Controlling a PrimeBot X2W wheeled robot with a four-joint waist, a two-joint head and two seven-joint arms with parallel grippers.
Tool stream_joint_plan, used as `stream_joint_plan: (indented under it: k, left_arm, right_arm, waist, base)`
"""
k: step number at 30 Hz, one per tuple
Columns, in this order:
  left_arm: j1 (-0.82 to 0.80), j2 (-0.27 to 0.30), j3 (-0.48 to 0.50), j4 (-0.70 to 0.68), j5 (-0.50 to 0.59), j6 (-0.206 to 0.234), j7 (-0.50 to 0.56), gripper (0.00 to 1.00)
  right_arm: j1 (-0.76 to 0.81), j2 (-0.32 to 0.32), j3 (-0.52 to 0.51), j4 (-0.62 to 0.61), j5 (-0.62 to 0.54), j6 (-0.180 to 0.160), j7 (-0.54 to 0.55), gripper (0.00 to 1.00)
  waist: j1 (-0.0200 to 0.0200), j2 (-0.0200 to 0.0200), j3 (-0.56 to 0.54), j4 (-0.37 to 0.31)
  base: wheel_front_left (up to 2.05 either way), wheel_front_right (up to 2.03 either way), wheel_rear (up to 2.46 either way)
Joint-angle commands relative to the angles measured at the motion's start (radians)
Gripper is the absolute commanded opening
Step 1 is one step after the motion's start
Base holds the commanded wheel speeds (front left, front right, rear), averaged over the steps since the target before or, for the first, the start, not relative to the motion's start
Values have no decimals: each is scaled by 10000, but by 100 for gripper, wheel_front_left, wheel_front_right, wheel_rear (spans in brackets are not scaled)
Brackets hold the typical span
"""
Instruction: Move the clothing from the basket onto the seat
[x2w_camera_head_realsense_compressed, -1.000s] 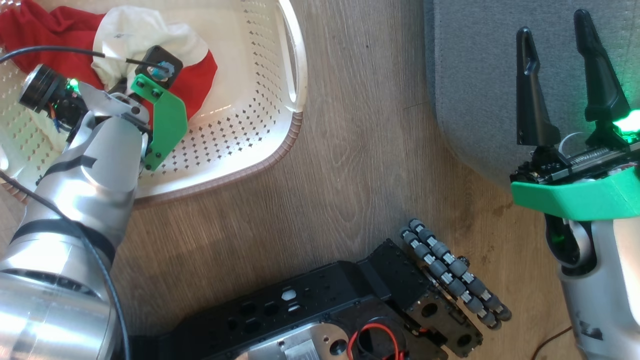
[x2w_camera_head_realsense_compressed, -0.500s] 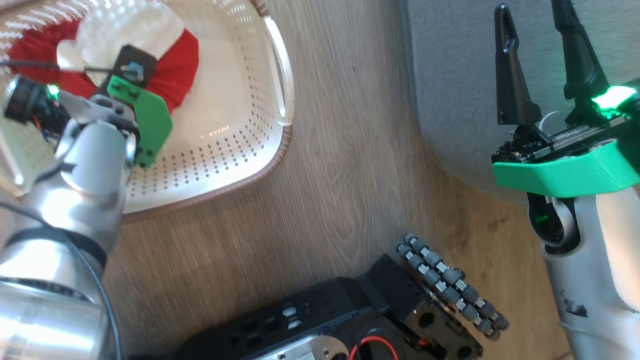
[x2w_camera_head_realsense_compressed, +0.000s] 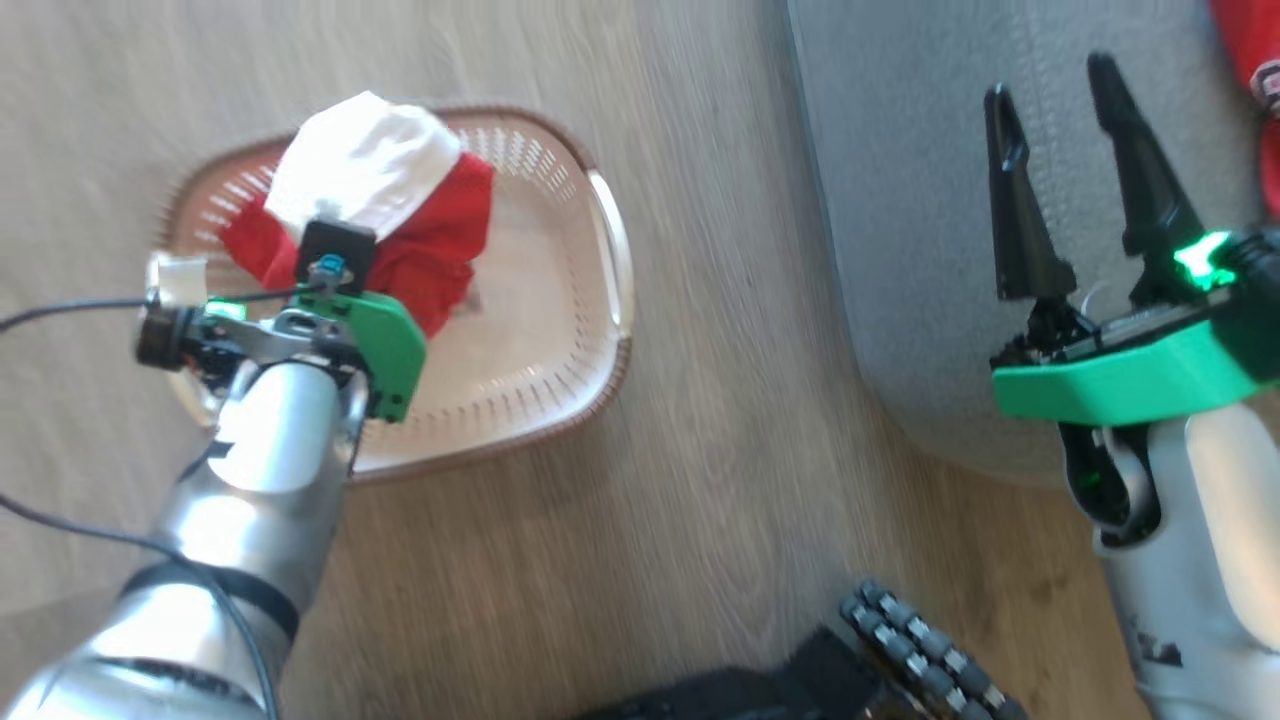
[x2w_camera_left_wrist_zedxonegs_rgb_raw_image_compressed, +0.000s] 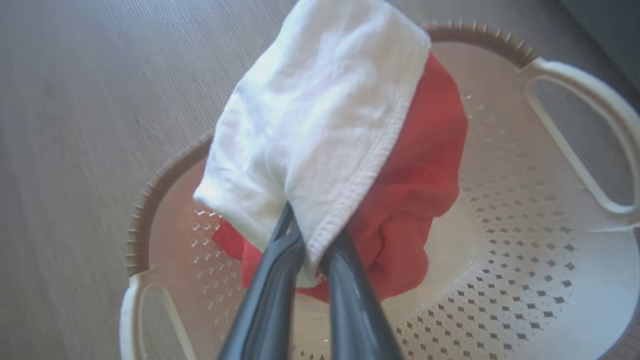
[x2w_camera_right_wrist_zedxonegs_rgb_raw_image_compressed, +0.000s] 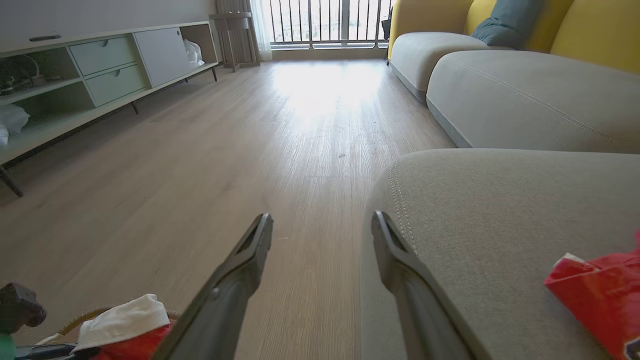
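fingers (x2w_camera_left_wrist_zedxonegs_rgb_raw_image_compressed: 270, 295) of left gripper (x2w_camera_left_wrist_zedxonegs_rgb_raw_image_compressed: 311, 245): closed to a narrow gap, pinching a fold of the clothing (x2w_camera_left_wrist_zedxonegs_rgb_raw_image_compressed: 320, 125) at its white hemmed edge. grip is on the white panel; red fabric bunches behind and to one side of the tips. in head view the wrist mount covers the fingertips, so grip is confirmed from left wrist view only.

clothing (x2w_camera_head_realsense_compressed: 440, 230): red w/ white panel, bunched, sitting over the basket (x2w_camera_head_realsense_compressed: 612, 250). white part overlaps the far rim in head view. whether the lowest fold touches the basket bottom: cannot tell. right wrist view shows the same bundle (x2w_camera_right_wrist_zedxonegs_rgb_raw_image_compressed: 125, 320) low at left edge.

basket (x2w_camera_left_wrist_zedxonegs_rgb_raw_image_compressed: 500, 250): cream, perforated walls, brown rim, both side handles visible. stands on the wood floor (x2w_camera_head_realsense_compressed: 720, 300), apart from the seat (x2w_camera_head_realsense_compressed: 900, 250), w/ a strip of floor between them.

right gripper (x2w_camera_head_realsense_compressed: 1048, 85): fingers spread wide, nothing between them. hangs over the rounded corner of the seat, tips pointing away from the robot. right wrist view (x2w_camera_right_wrist_zedxonegs_rgb_raw_image_compressed: 321, 217) confirms: open gap, floor and seat edge seen through it.

seat (x2w_camera_right_wrist_zedxonegs_rgb_raw_image_compressed: 500, 210): light-grey cushion, pale stitch line near edge. second red garment (x2w_camera_right_wrist_zedxonegs_rgb_raw_image_compressed: 600, 290) lies on it, right of the right gripper; also at top right of head view (x2w_camera_head_realsense_compressed: 1250, 40).

other: roller wheel (x2w_camera_head_realsense_compressed: 920, 650) of robot base at bottom edge; low sideboard (x2w_camera_right_wrist_zedxonegs_rgb_raw_image_compressed: 100, 65) along far wall; head view slightly blurred.
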Motion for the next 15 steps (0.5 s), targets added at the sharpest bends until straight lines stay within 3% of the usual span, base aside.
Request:
stream_joint_plan:
  k: [1, 2, 15]
  left_arm:
    - [533, 118, 273, -1033, -98, 106, -134, 0]
    - [533, 118, 273, -1033, -98, 106, -134, 0]
    - [2889, 172, 1306, -6912, -23, 261, -140, 0]
  right_arm:
    - [475, -259, 165, -189, -1, -2, 8, 100]
    - [475, -259, 165, -189, -1, -2, 8, 100]
    - [1283, -513, 135, 204, 60, -2, 8, 100]
  waist:
    - [1, -1, -1129, 568]
    - [1, -1, -1129, 568]
    - [1, -1, -3544, 1580]
  base:
    - [0, 0, 0]
    - [0, 0, 0]
    - [0, 0, 0]
